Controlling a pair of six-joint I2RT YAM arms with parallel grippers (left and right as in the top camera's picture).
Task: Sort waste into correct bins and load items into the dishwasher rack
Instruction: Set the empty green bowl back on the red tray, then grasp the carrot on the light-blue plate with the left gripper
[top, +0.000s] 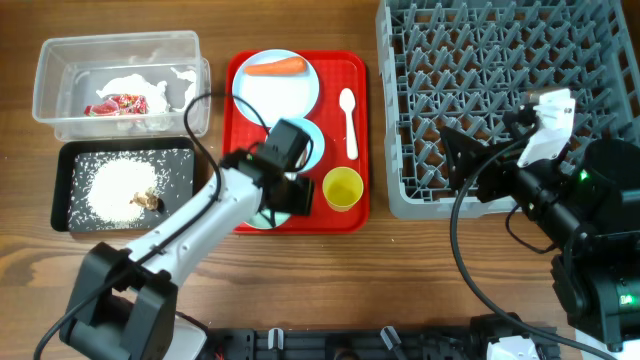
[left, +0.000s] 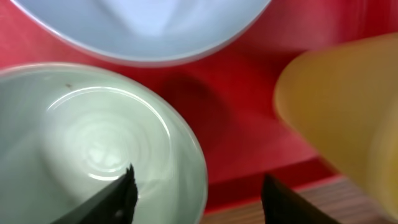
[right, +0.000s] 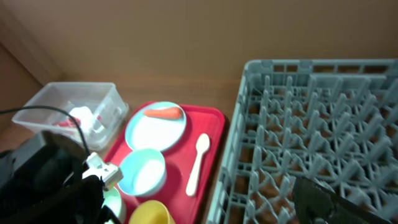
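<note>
My left gripper (top: 285, 195) (left: 199, 186) is open and low over the red tray, one finger inside the pale green bowl (top: 262, 218) (left: 81, 137) and one outside its rim. The yellow cup (top: 342, 188) (left: 348, 112) and small blue bowl (top: 312, 140) (left: 143, 25) are close by. The carrot (top: 275, 67) lies on the blue plate (top: 290, 95), next to the white spoon (top: 348, 120). My right gripper (top: 458, 160) is open and empty over the front left corner of the dishwasher rack (top: 500, 90) (right: 323, 124).
The clear tub (top: 60, 80) holds white paper (top: 140, 85) and the red wrapper (top: 120, 103). The black tray (top: 70, 185) holds rice (top: 115, 185) and a brown scrap (top: 148, 200). The red tray (top: 358, 80) lies between the bins and the rack.
</note>
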